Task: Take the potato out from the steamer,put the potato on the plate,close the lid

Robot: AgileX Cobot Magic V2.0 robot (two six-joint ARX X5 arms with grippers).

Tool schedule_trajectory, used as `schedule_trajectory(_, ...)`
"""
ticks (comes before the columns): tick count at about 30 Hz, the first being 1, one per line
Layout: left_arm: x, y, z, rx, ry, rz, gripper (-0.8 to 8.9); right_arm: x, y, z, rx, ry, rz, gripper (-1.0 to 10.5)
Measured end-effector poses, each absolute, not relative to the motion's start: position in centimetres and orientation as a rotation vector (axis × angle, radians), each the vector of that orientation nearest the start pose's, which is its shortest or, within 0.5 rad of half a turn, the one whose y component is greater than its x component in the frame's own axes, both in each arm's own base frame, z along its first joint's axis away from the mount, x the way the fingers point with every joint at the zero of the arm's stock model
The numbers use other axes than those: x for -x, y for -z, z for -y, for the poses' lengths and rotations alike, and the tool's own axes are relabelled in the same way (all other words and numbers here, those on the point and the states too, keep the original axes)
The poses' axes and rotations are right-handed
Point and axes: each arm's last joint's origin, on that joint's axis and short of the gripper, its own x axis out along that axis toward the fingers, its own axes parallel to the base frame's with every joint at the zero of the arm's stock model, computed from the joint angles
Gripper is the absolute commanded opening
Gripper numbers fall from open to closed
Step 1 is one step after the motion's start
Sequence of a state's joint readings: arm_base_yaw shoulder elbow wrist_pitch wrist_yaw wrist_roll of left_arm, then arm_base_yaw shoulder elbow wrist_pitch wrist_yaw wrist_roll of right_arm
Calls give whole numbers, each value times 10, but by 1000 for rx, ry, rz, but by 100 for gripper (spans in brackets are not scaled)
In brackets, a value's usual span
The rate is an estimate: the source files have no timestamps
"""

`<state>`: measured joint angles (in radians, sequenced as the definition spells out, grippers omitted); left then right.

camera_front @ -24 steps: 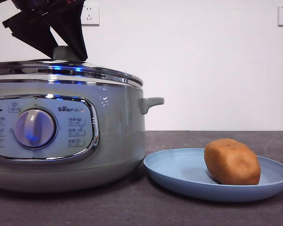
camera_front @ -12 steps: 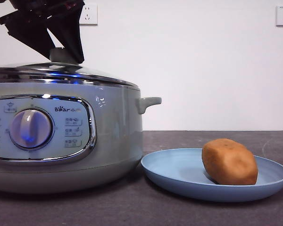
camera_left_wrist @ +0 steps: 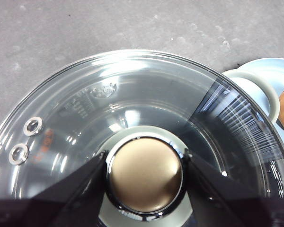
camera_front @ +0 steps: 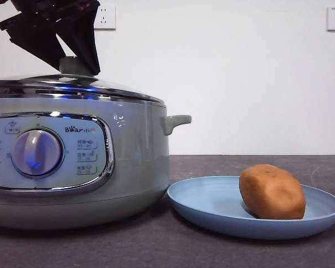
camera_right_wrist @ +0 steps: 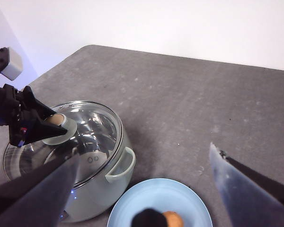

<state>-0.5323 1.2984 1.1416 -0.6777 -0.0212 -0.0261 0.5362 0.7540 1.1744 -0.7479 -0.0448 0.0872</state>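
- The steamer [camera_front: 72, 162], a pale grey-green electric pot, carries the brand word "Bear" [camera_front: 80, 129] on its chrome-rimmed control panel, just above and beside the round dial [camera_front: 37, 152]; the small markings around the dial are too fine to read.
- The glass lid [camera_front: 72, 86] sits on the steamer's rim, its steel edge level all round.
- The left gripper [camera_left_wrist: 144, 175] hangs over the steamer's middle, its two black jaws pressed against either side of the lid's round knob [camera_left_wrist: 145, 174], pinching it.
- The light-blue plate [camera_front: 212, 204] lies on the dark table [camera_front: 156, 251] just beside the steamer, on the side of its small handle [camera_front: 176, 121].
- The potato [camera_front: 272, 191] rests on the plate, on the half far from the steamer.
- The right gripper [camera_right_wrist: 142, 189] hovers high above the plate, well apart from the steamer, jaws spread wide and holding nothing.
- Two wall sockets [camera_front: 105, 15] sit on the white wall behind the steamer.
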Motion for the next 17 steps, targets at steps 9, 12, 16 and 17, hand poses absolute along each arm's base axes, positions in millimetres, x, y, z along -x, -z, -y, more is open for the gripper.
schedule_trajectory(9,-229,-307,134,-206,470,-816,281,-101,-408,-62,-3,-561,-347,427)
schedule_trajectory(12,-229,-307,134,-205,470,-815,379,-101,-408,-62,-3,-561,-347,426)
schedule_trajectory(16,-229,-306,134,-209,477,-830,378,-101,-408,-62,-3,-561,-347,426)
schedule_trajectory(17,-229,-306,135,-208,482,-828,378,-101,-408,-62,-3,-561,-347,426)
